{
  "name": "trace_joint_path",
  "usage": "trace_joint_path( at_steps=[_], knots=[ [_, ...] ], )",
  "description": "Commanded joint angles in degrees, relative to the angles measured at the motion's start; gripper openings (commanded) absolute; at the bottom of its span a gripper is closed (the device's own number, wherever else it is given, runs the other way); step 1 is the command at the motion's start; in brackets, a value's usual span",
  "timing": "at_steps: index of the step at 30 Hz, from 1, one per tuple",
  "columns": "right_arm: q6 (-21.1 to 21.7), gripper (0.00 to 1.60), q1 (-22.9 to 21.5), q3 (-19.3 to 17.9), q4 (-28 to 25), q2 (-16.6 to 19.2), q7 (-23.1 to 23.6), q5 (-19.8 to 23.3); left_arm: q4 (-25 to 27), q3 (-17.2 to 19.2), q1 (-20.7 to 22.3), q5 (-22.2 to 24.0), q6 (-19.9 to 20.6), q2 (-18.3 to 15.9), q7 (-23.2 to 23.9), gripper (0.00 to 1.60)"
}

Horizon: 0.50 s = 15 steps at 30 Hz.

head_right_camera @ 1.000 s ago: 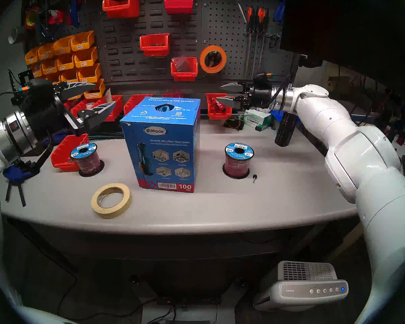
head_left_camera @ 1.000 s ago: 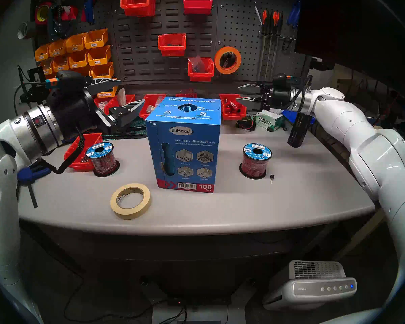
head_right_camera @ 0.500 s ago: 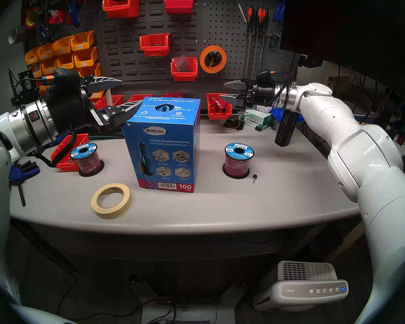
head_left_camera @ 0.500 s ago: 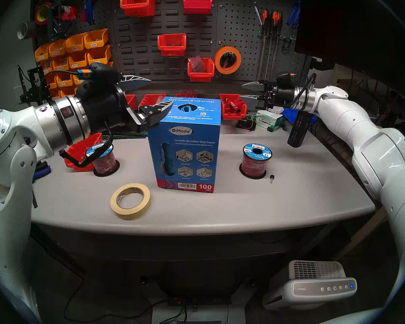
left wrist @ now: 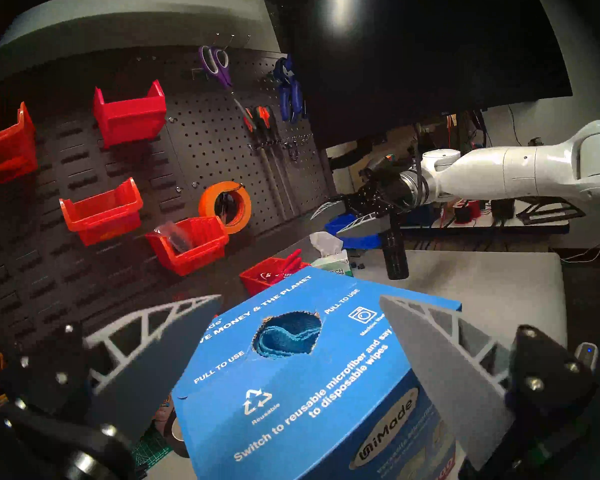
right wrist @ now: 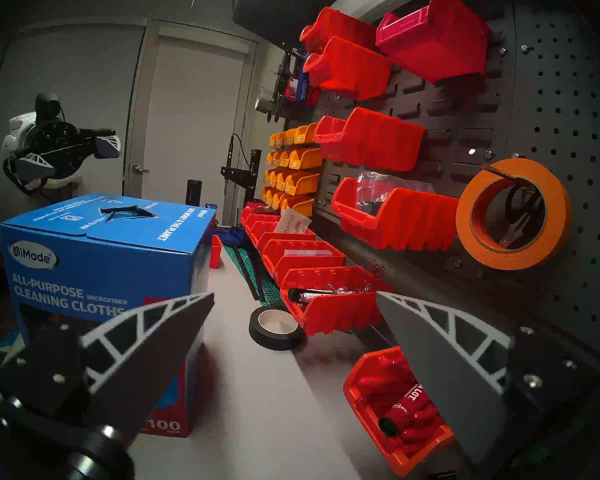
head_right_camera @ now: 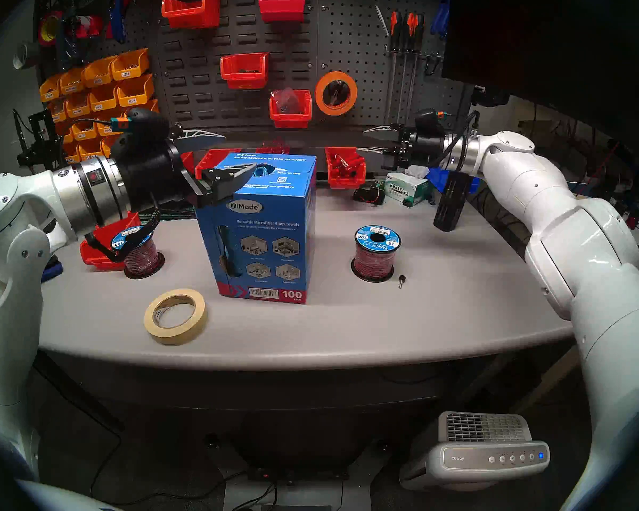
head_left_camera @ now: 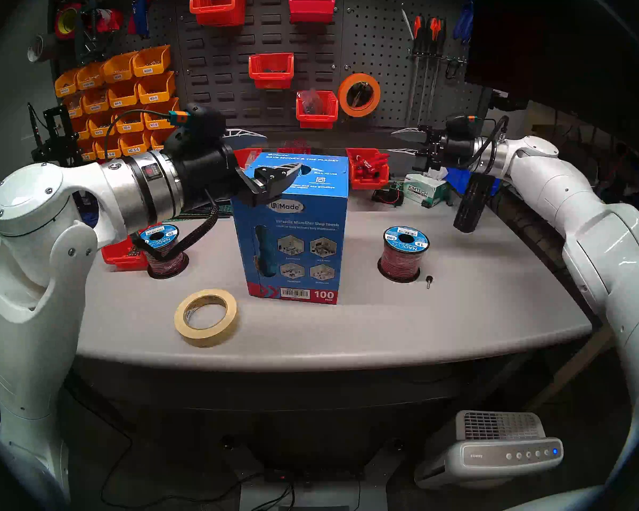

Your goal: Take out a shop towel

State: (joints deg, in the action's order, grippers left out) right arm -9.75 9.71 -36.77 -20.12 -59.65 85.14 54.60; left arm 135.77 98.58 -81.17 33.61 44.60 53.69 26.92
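Note:
The blue carton [head_left_camera: 292,237] stands upright mid-table. Bright blue shop towel [left wrist: 286,335] bunches inside the torn round hole in its top; a sliver of the towel [head_right_camera: 261,171] also shows in the head view. My left gripper [head_left_camera: 282,150] hovers open just above the carton's top left part, one finger [head_left_camera: 277,174] crossing in front of the hole. In the left wrist view the left gripper [left wrist: 300,297] has the hole lying between and just short of its fingertips. My right gripper [head_left_camera: 390,141] hangs open and empty, off the carton's right, near the back wall.
A masking tape roll [head_left_camera: 205,316] lies front left of the carton. Wire spools [head_left_camera: 161,250] [head_left_camera: 403,252] flank it, with a small black knob [head_left_camera: 428,279] by the right one. Red bins [head_left_camera: 368,169], a Kimtech carton [head_left_camera: 423,191] and a black tape roll [right wrist: 278,327] line the back.
My left arm has swung right, bringing its open gripper from beside the red bins to over the carton's top. The right gripper has drawn slightly up and back to the right.

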Motion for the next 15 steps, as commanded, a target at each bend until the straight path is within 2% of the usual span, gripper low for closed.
trace_joint_path(
  at_steps=[1, 10, 15],
  knots=[
    [0.73, 1.6, -5.59, -2.03, -2.91, -0.04, -0.14, 1.43, -1.88, -2.46, 5.81, 0.31, 1.48, 2.09, -2.87, 1.6],
    [2.92, 1.6, -8.77, -5.41, -7.75, -1.93, -0.14, 2.62, -4.1, -5.01, 7.35, 0.31, 4.48, 3.53, -5.56, 1.6],
    [4.56, 1.6, -10.93, -5.36, -10.92, -3.83, -0.14, 1.97, -4.53, -5.37, 8.23, 0.31, 6.04, 4.04, -6.92, 1.6]
  ],
)
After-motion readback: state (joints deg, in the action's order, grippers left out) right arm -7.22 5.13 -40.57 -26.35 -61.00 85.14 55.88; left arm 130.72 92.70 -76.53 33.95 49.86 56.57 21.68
